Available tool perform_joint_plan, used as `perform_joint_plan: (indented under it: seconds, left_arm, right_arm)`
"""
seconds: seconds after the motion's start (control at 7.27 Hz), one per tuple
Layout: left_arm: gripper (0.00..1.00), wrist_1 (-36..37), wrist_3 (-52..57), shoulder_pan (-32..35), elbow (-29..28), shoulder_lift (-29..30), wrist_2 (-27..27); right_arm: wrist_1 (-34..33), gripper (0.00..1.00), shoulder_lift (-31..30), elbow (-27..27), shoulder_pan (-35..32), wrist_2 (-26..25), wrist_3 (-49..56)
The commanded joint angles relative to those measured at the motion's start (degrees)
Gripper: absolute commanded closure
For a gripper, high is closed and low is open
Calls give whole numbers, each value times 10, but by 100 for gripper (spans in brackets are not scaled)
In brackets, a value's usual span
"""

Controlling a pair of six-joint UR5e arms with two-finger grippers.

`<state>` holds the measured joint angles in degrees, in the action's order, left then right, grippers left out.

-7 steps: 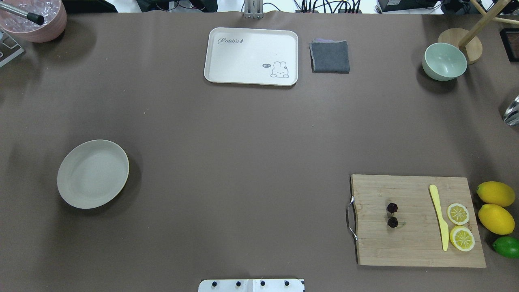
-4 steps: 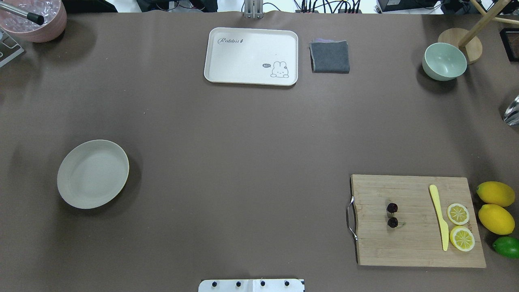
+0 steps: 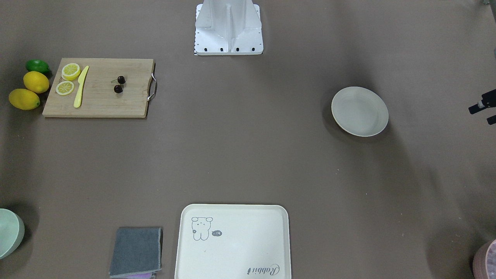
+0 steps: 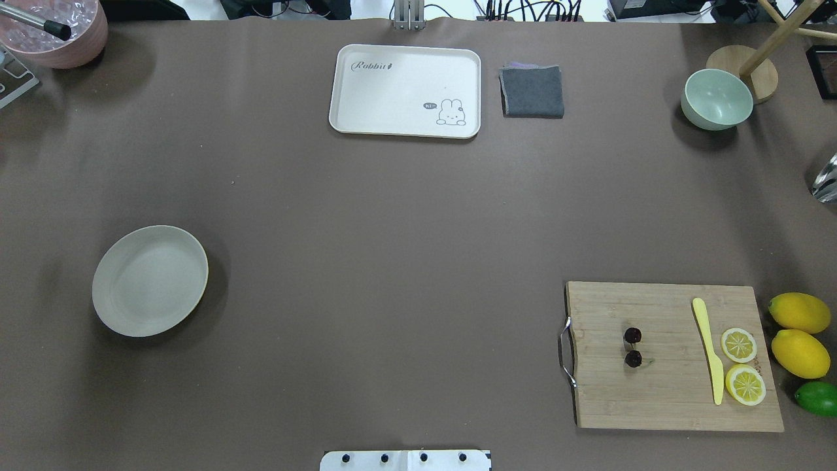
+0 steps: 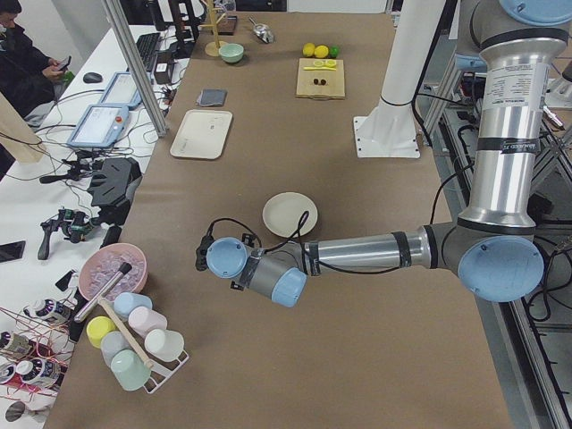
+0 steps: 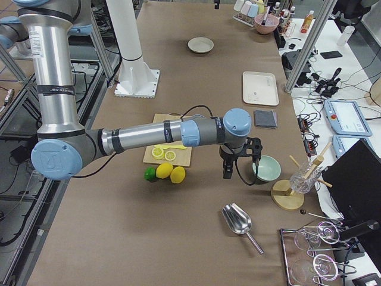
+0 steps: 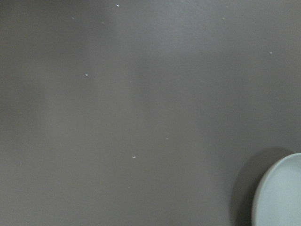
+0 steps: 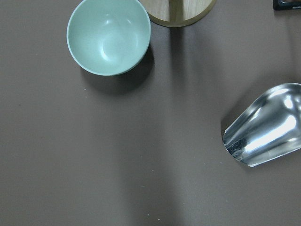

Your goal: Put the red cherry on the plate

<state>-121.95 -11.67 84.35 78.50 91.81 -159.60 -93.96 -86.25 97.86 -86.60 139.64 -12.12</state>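
The cherry (image 4: 632, 347) lies on the board (image 4: 654, 399), between its handle (image 4: 566, 353) and the knife (image 4: 709, 347). The plate (image 4: 150, 281) sits well apart, at the other end of the worktop (image 4: 392, 261). The left gripper (image 5: 204, 258) hovers near the plate; the right gripper (image 6: 229, 168) hangs near the bowl (image 6: 266, 168). Finger state of both grippers: open

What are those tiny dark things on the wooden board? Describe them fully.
The red cherry is a pair of tiny round fruits, dark red, almost black, with thin stems. It lies on the wooden cutting board, between its metal handle and the yellow knife, touching only the board.
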Motion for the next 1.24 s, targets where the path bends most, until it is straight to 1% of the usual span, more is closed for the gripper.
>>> perform_joint_plan:
  seconds: [0.0, 0.14, 0.28, 0.41, 0.55, 0.69, 0.83, 0.96, 1.1]
  left_arm:
    - [2, 0, 18, 23, 17, -26, -28]
    - [1, -27, 16, 20, 49, -76, -29]
    - [1, -40, 14, 12, 74, -110, -38]
    - [1, -54, -22, -7, 83, -116, -48]
    - [1, -95, -67, -46, 80, -114, -40]
    - [1, -120, -109, -63, 83, -105, -11]
    - [4, -137, -136, -92, 80, -82, 25]
    - [4, -139, -181, -114, 78, -54, 45]
    - [2, -160, -189, -151, 68, -39, 53]
  right_arm:
    - [-12, 0, -25, 31, -11, 4, 1]
    - [-11, 0, -33, 44, -10, 2, 1]
    - [-11, 0, -47, 58, -9, 1, 1]
    - [-11, 0, -63, 72, -10, 4, 0]
    - [-11, 0, -68, 73, -10, 4, 0]
    - [-11, 0, -72, 73, -10, 3, 0]
    - [-12, 0, -74, 75, -10, 4, -1]
    - [-11, 0, -74, 75, -9, 3, -1]
    - [-11, 0, -75, 75, -10, 3, -4]
